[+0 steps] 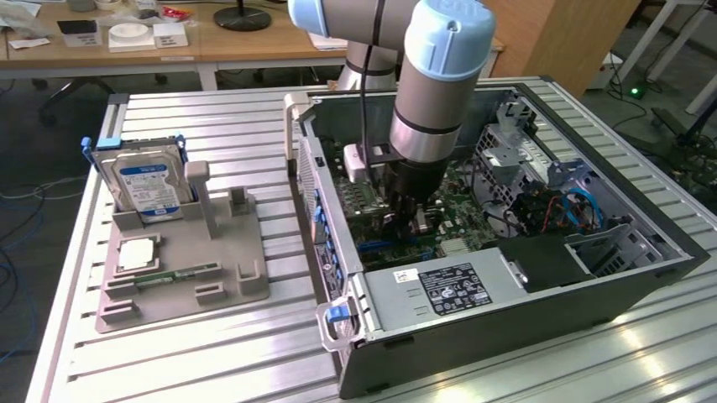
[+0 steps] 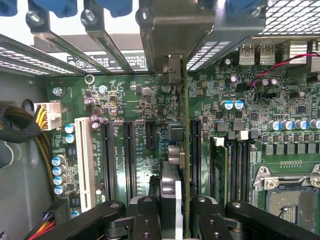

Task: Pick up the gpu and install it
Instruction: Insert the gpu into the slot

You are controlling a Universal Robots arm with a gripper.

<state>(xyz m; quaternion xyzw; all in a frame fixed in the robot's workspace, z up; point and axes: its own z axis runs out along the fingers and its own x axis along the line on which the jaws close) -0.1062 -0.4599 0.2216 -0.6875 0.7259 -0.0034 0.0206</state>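
Gpu (image 2: 176, 150) edge-on, thin green pcb, clamped betw fingers (image 2: 146, 217).

A worktable (image 1: 224, 353) topped with ribbed aluminium slats fills the foreground, its metal catching pale glare toward the exterior view's lower right. Behind it stands a long wooden desk (image 1: 224, 50) carrying small white boxes (image 1: 133, 35) and the round black base of a stand (image 1: 243, 17). At the exterior view's upper right is a light wooden cabinet (image 1: 560, 38), with white table legs (image 1: 672, 34) beyond it. The floor (image 1: 45, 143) is dark grey. Chair casters (image 1: 67, 94) sit under the desk, a blue cable (image 1: 13, 252) trails along the exterior view's left edge, and a small green indicator light (image 1: 636, 90) glows low on the right.
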